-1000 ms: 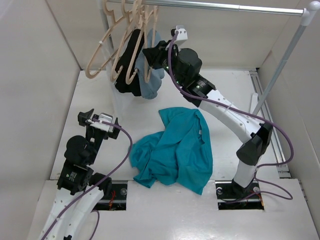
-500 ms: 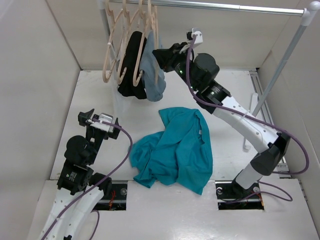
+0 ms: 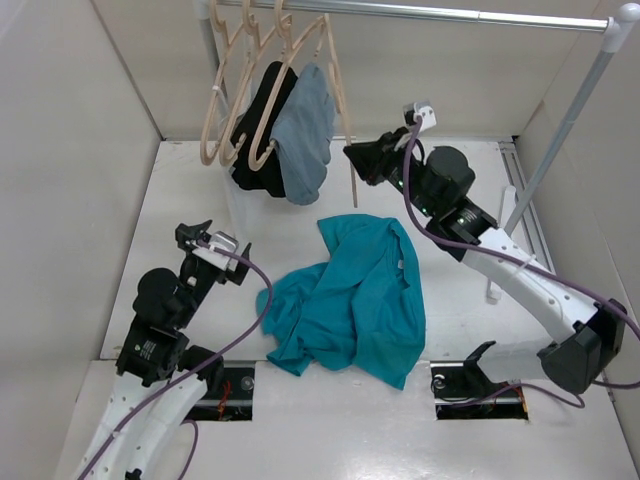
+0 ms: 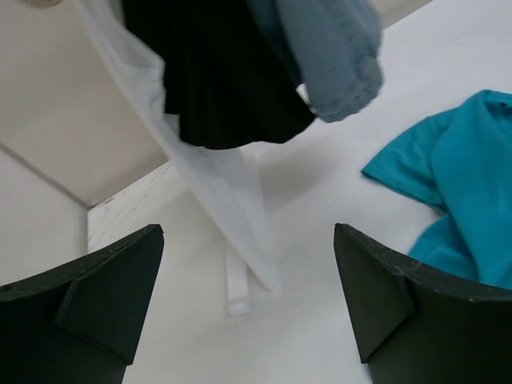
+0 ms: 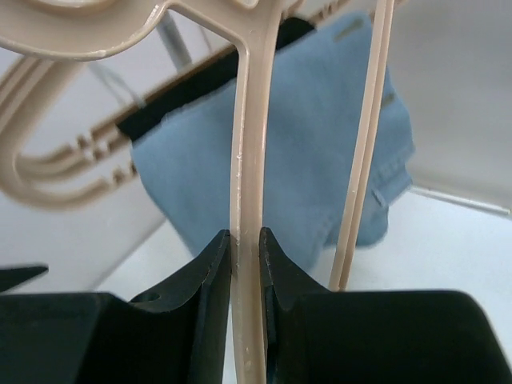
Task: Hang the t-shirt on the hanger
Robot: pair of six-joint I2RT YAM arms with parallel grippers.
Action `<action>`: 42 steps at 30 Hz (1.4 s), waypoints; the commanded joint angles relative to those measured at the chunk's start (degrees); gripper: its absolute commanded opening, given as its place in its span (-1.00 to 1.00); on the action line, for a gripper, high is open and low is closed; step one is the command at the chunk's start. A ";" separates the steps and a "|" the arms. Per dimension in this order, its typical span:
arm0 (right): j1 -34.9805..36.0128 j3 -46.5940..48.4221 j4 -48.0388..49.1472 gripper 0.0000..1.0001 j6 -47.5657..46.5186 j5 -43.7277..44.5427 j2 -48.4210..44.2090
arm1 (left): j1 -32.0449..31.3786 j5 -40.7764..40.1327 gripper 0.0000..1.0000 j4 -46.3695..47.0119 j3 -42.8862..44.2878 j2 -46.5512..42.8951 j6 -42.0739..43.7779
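The teal t-shirt lies crumpled on the table between the two arms; its edge shows in the left wrist view. My right gripper is shut on a beige hanger, which slants down from the rail to the jaws. In the right wrist view the hanger's bar runs straight between my closed fingers, midway at my right gripper. My left gripper is open and empty, raised well over the table left of the t-shirt. Its fingers stand wide apart.
Several more beige hangers hang from the metal rail. A black garment and a grey-blue garment hang there too. The rack's slanted post stands at the right. White walls enclose the table on three sides.
My right gripper has moved right and towards the near side, pulling the held hanger's lower end away from the other hangers. The left gripper has shifted slightly right.
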 commanded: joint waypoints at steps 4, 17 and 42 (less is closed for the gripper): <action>-3.32 -10.68 3.69 -1.00 -2.18 -8.55 -8.16 | -1.03 11.99 0.64 0.86 -2.75 0.14 0.64; -6.75 -32.76 -5.79 -1.00 -2.80 -9.96 -30.58 | -4.10 24.03 0.45 8.24 -0.39 17.53 2.31; -8.34 -49.91 -24.08 -1.00 0.63 -6.62 -46.50 | -22.73 25.55 0.66 15.35 10.26 56.82 40.19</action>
